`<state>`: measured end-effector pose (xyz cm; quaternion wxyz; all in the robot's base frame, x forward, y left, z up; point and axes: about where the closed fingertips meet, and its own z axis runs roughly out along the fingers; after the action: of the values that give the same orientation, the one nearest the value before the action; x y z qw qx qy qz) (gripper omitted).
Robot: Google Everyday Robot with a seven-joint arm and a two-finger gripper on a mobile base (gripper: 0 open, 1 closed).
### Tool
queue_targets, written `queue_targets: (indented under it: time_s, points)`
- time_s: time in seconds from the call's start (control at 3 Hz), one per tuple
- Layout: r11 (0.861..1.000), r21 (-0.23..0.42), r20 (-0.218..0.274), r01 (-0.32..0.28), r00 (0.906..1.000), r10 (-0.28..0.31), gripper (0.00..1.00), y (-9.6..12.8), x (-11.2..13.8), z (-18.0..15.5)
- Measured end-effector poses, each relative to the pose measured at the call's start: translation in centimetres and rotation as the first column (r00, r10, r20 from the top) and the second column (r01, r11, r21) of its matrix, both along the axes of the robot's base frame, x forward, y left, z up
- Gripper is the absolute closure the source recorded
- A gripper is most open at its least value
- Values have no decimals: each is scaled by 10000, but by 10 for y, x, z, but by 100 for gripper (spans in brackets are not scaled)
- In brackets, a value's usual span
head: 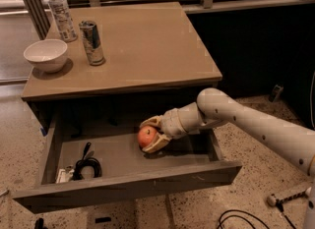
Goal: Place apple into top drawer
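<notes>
Apple, round red-orange point(146, 135), between fingers of beige tool point(152, 135) inside open grey-brown wooden top drawer point(128, 184), right half, under desk point(147, 51) front edge; silver can point(92, 42) label unreadable.

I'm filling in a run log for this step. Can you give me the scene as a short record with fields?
gripper: inside the top drawer, fingers opening around the apple
apple: being released, low over the drawer's middle-right floor
top drawer: pulled open
also in drawer: black cable, at left
tabletop: white bowl, can, water bottle, all at left
</notes>
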<state>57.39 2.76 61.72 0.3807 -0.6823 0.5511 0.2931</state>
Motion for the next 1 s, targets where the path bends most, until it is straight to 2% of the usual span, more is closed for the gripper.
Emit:
queue_targets:
  time_s: [0.67, 1.0]
  points:
    - [10000, 0, -1, -1, 10000, 1, 12, 0, 0, 0]
    - [10000, 1, -2, -3, 10000, 3, 0, 0, 0, 0]
